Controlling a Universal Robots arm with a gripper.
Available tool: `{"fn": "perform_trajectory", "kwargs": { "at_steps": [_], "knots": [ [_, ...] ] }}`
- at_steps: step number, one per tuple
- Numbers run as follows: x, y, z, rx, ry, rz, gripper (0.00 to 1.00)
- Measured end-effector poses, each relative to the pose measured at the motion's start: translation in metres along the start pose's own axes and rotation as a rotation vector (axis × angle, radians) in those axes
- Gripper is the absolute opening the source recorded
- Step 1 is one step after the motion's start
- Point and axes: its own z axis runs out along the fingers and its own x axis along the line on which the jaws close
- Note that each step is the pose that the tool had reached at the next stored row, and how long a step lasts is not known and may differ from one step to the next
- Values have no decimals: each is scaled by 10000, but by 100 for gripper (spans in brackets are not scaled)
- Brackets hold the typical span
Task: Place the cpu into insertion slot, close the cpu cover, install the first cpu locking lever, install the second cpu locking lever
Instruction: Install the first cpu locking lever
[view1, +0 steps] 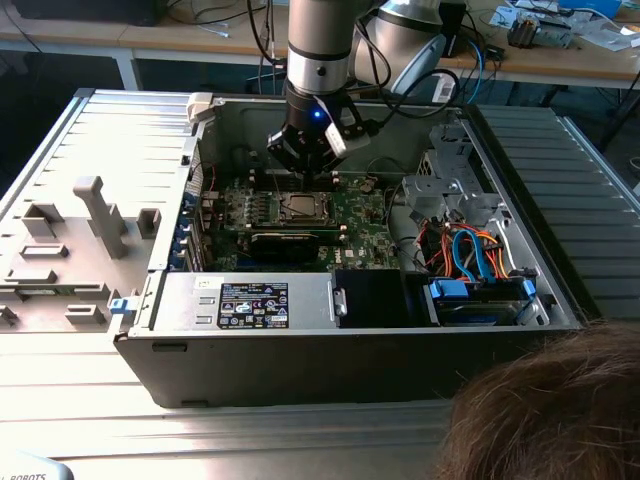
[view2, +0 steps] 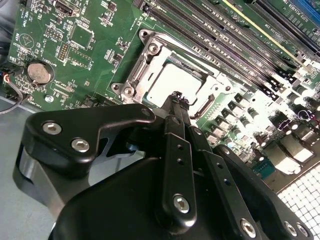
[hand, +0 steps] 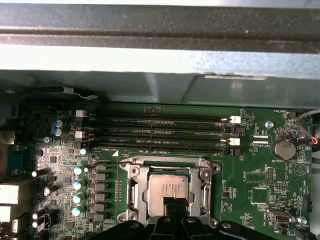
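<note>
An open dark grey computer case (view1: 300, 350) lies on its side with a green circuit board (hand: 250, 175) inside. The small square silver-grey cpu (hand: 169, 187) sits flat in the dark, metal-rimmed insertion slot (view1: 299, 208), near the middle of the board, just beside the row of narrow black memory slots (hand: 160, 132). The thin silvery cpu cover (hand: 206, 190), a frame with a cut-out centre, appears to lie down around the chip.

The black gripper (view2: 176, 97) hangs directly over the slot. Its fingers (view2: 172, 145) are clenched together, holding nothing, with their tips at the cpu's edge, furthest from the memory slots. Whether they touch the metal cannot be told.

A thin wire locking lever (hand: 112, 163) runs along the cover's memory-slot side; whether it is latched is unclear.

The step in hand is probably seating the cover. To do it well, press straight down on the frame, not on the chip, and keep the closed tips clear of the small parts around the slot.
</note>
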Motion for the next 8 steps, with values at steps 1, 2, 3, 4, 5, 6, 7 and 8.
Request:
{"fn": "perform_trajectory", "kwargs": {
  "at_steps": [1,2,3,4,5,6,7,8],
  "knots": [
    [0,0,0,0,1,-15,11],
    [0,0,0,1,0,-42,11],
    [0,0,0,2,0,-81,11],
    [0,0,0,2,-1,-95,11],
    [0,0,0,2,-1,-109,11],
    [0,0,0,3,-1,-125,11],
    [0,0,0,3,-1,-139,11],
    [0,0,0,3,-1,-155,11]
  ]
}}
